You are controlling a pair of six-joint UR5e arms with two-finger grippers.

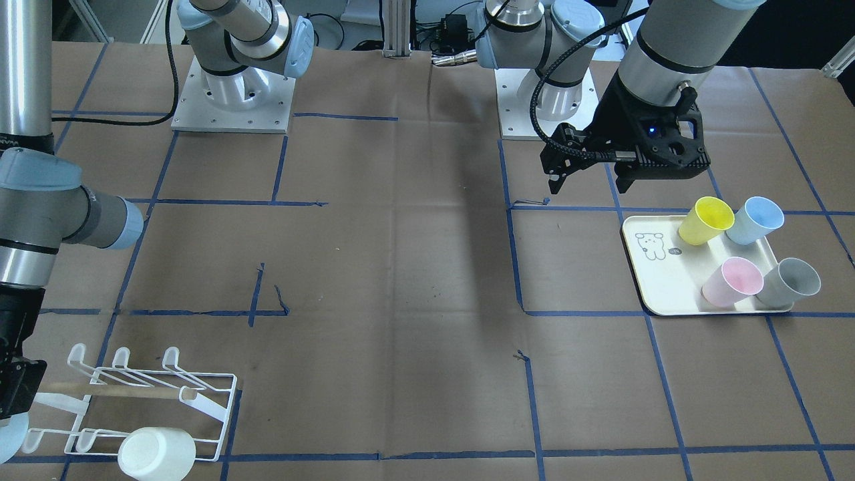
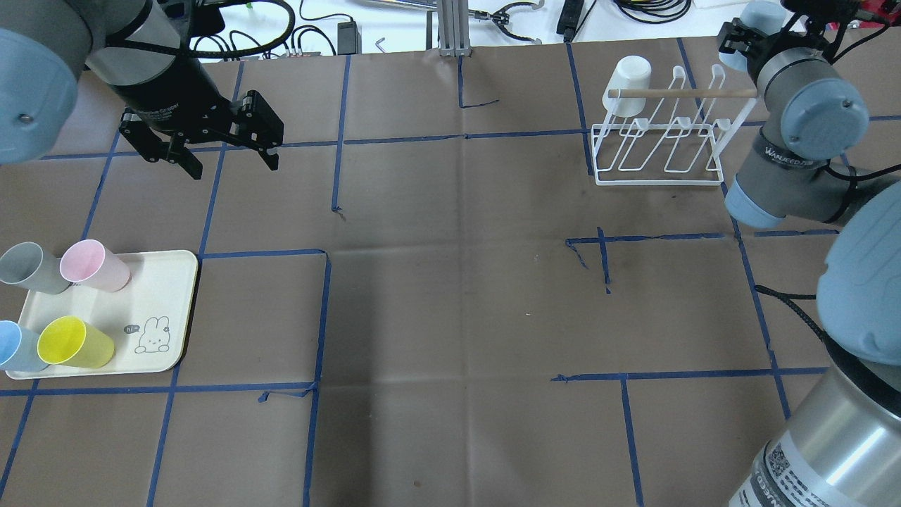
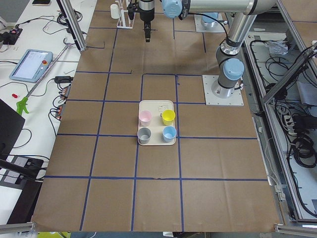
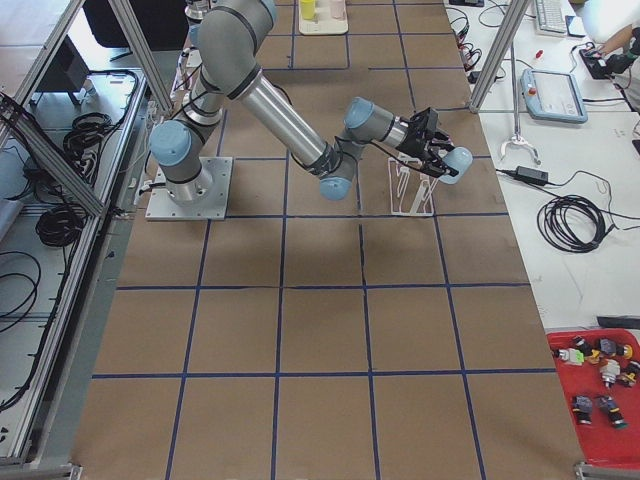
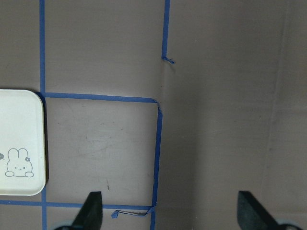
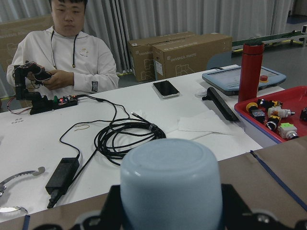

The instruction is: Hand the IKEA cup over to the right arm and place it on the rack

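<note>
My right gripper [image 2: 739, 39] is shut on a pale blue cup [image 6: 170, 187], held bottom towards the wrist camera. It hovers just beyond the far right end of the white wire rack [image 2: 662, 151] with its wooden dowel. In the front-facing view the gripper [image 1: 13, 394] and cup [image 1: 12, 437] sit at the left edge beside the rack [image 1: 153, 401]. A white cup [image 2: 628, 84] hangs upturned on the rack's left end. My left gripper [image 2: 231, 165] is open and empty, above the table beyond the tray; its fingers [image 5: 91, 211] show spread wide.
A cream tray [image 2: 151, 303] at the near left holds a yellow cup [image 2: 74, 343], a blue cup [image 2: 17, 346], a pink cup [image 2: 95, 265] and a grey cup [image 2: 32, 267]. Blue tape lines cross the brown table. An operator [image 6: 72, 52] sits beyond the far edge.
</note>
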